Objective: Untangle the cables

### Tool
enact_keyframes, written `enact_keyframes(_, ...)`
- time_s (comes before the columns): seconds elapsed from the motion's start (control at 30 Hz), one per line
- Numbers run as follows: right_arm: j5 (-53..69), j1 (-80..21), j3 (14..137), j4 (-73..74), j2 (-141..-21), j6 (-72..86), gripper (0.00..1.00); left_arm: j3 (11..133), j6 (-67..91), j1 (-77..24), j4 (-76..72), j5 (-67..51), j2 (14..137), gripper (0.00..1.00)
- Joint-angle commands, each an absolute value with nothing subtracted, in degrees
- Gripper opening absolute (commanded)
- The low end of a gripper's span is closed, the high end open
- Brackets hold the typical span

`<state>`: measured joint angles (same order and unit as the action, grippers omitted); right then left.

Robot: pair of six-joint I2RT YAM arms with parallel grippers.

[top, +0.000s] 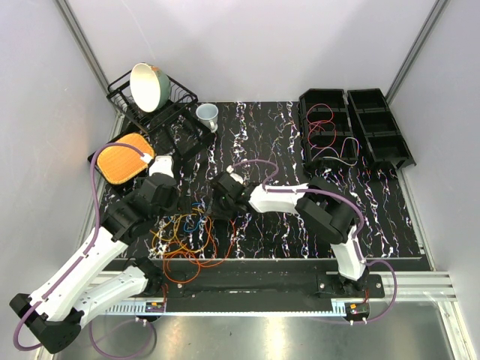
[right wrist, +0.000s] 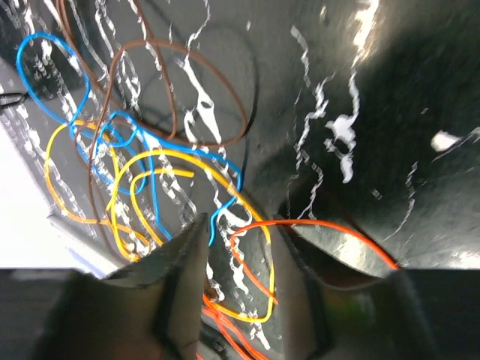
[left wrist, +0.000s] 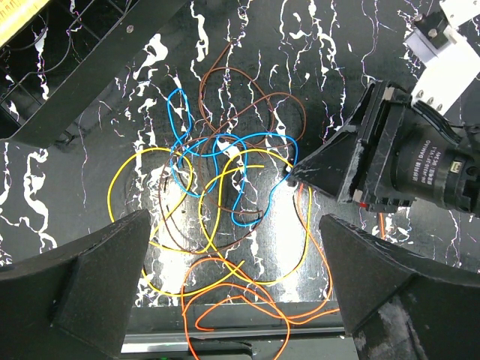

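Thin blue, yellow, brown and orange cables (top: 187, 236) are lying tangled on the black marbled table (top: 277, 127), near the front edge. The right gripper (right wrist: 240, 232) is straddling the orange wire, fingers parted, probably to pinch it; the left gripper (left wrist: 234, 217) is hovering wide open above.

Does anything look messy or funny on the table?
Yes. The cables lie in one knotted heap near the front edge, with blue, yellow, brown and orange loops crossing each other. The bowl also leans on its side in the rack.
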<state>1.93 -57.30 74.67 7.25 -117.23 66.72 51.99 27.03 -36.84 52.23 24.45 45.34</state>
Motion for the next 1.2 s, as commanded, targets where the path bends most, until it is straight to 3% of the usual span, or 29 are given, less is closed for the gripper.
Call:
enact_keyframes(0.0,-3.9,-57.5,78.1,11.0,-118.8,64.3,0.34,52.2,27.3,-36.7,50.4,25.6,44.6,0.99)
enact_keyframes(0.07,-4.8,-57.2,79.4,11.9,-118.8,63.3,0.12,52.2,27.3,-36.7,50.4,25.6,44.8,0.98)
enact_keyframes(0.13,-7.0,-57.0,80.4,14.2,-117.6,60.9,0.0,52.3,27.5,-36.7,50.4,25.7,44.8,0.98)
enact_keyframes(0.3,-11.7,-55.2,86.3,22.0,-110.1,50.4,0.0,53.4,27.5,-36.7,50.9,25.0,44.3,0.98)
enact_keyframes(0.6,-8.0,-52.3,104.0,30.8,-92.5,31.8,0.0,57.7,26.2,-36.7,44.3,15.3,43.7,0.96)
enact_keyframes(1.17,-4.5,-52.2,90.8,30.3,-86.8,35.6,0.0,52.5,27.0,-36.8,30.3,5.1,43.6,0.89)
